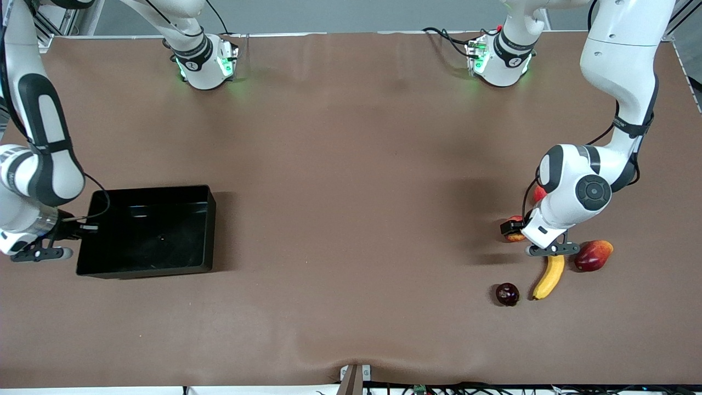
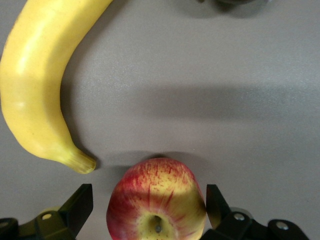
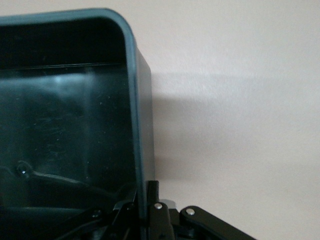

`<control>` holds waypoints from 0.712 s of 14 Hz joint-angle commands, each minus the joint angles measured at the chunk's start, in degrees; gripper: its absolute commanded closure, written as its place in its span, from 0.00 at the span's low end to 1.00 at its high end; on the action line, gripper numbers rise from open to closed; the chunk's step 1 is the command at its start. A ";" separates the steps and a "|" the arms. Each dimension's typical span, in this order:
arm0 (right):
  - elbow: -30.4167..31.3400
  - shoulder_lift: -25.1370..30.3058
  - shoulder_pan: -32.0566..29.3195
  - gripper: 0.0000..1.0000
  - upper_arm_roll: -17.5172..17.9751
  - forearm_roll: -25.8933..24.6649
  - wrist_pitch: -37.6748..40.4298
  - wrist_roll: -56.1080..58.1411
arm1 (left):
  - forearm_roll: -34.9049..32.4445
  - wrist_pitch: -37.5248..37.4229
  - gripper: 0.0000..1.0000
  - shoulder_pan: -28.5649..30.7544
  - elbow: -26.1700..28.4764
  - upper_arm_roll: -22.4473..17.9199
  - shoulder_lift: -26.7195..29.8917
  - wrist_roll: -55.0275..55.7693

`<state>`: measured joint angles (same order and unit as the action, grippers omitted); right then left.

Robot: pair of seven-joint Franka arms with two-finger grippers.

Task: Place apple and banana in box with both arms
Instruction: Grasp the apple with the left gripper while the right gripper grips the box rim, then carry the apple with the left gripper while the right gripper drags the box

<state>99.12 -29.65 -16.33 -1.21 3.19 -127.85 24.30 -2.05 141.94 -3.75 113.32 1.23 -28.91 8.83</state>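
Two arms work at once: the right gripper (image 3: 142,200) pinches the box (image 1: 145,230) wall with its fingers; the left gripper (image 2: 150,210) sits with fingers spread around the apple (image 2: 156,205), beside the banana (image 2: 40,85).

Both arms low at their own ends of the table, one set of jaws spread, the other clamped.

The left arm comes from its base at the upper right of the front view, elbow bent, wrist turned down at mid right; the left gripper (image 2: 150,207) has its jaws spread wide, one on each side of the apple (image 2: 156,200). The right arm drops along the left edge of the frame; the right gripper (image 3: 145,200) has its jaws pinched on the wall of the box (image 3: 135,100).
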 commanded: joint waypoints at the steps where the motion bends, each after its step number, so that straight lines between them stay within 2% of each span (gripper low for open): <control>1: -2.70 3.63 0.94 1.00 0.59 0.42 6.46 0.92 | 0.91 0.35 0.00 -0.29 0.84 -0.09 0.35 0.57; 4: -2.88 6.79 2.87 1.00 1.82 0.51 9.10 0.75 | 0.91 0.26 0.00 -0.29 1.29 0.00 0.35 0.66; 6: -2.88 7.94 3.14 1.00 4.97 2.42 11.65 0.31 | 0.91 0.09 0.01 -0.12 1.81 0.87 0.52 0.57; 8: -2.79 8.47 3.67 1.00 7.52 4.54 12.18 -1.17 | 0.91 0.09 0.15 0.06 2.43 1.05 0.87 0.48; 10: -2.70 8.47 5.94 1.00 8.76 4.55 12.10 -4.33 | 0.91 -0.17 0.39 0.06 2.52 1.05 1.22 0.40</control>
<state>95.72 -22.66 -11.67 6.33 6.48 -116.53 22.70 -2.06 141.81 -3.72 114.72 2.05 -28.70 8.99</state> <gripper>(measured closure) 0.969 0.194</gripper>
